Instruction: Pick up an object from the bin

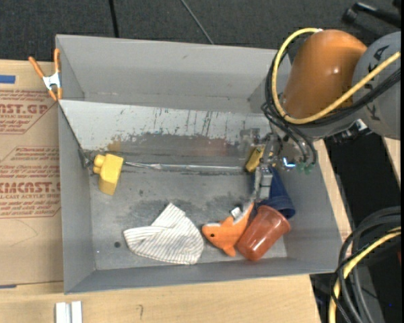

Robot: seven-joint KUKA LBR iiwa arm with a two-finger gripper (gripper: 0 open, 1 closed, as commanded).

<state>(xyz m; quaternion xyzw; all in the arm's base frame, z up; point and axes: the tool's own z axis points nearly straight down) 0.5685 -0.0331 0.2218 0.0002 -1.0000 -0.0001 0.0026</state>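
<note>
Grey scuffed bin (182, 180) lies beneath me. My pincer (262, 186) hangs low at its right side, clenched or released I cannot tell, just beside a dark blue thing (281, 197). Nearby lie a tipped red-brown cup (264, 233), an orange toy (221, 234) and a striped cloth (165, 235); far left, a yellow block (110, 169).

The cup (262, 233) below the gripper (262, 187) is red-brown; the toy (222, 234) beside it, orange; the object (280, 198) next to the gripper, dark blue; the cloth (165, 235) farther off, white with grey stripes; the farthest block (110, 170), yellow.
</note>
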